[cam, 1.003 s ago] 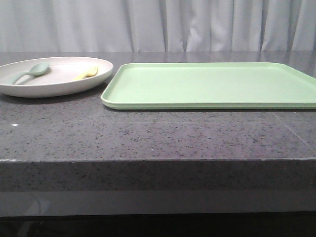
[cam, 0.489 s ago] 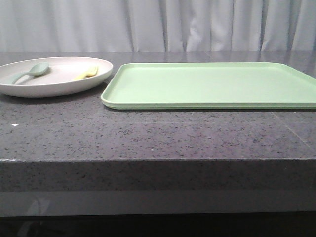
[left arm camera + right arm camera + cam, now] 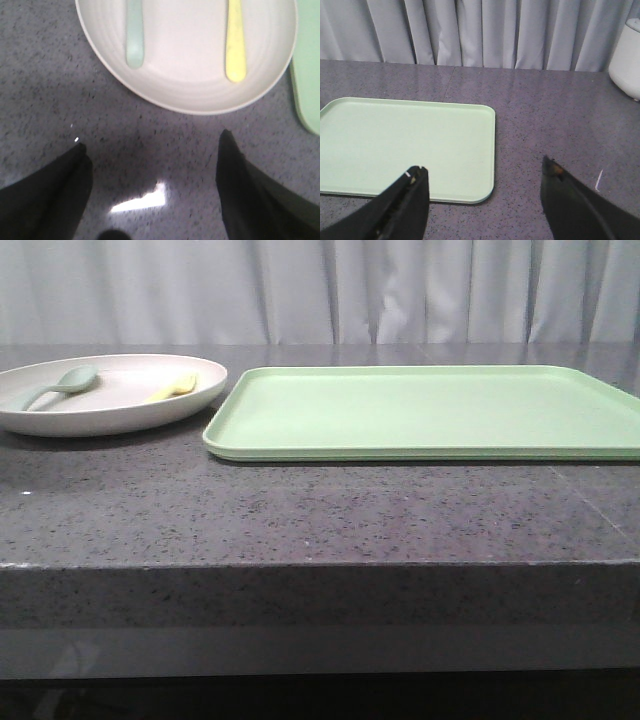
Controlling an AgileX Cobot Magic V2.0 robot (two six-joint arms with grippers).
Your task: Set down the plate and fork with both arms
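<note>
The plate (image 3: 105, 392) is a large, round, shallow dish, matte pinkish-cream with a raised rim. It sits flat on the table at the far left, about ten o'clock from the table's middle in the front view. The fork (image 3: 174, 388) is small, yellow and plastic, lying flat inside the plate toward its three o'clock side, handle (image 3: 235, 42) nearest the rim.

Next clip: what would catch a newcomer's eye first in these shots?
The big light green tray fills the table's middle and right, nothing on it. Left of it sits the pale plate, holding a yellow fork and a teal spoon side by side. The open left gripper hovers over the table just short of the plate's rim.
</note>
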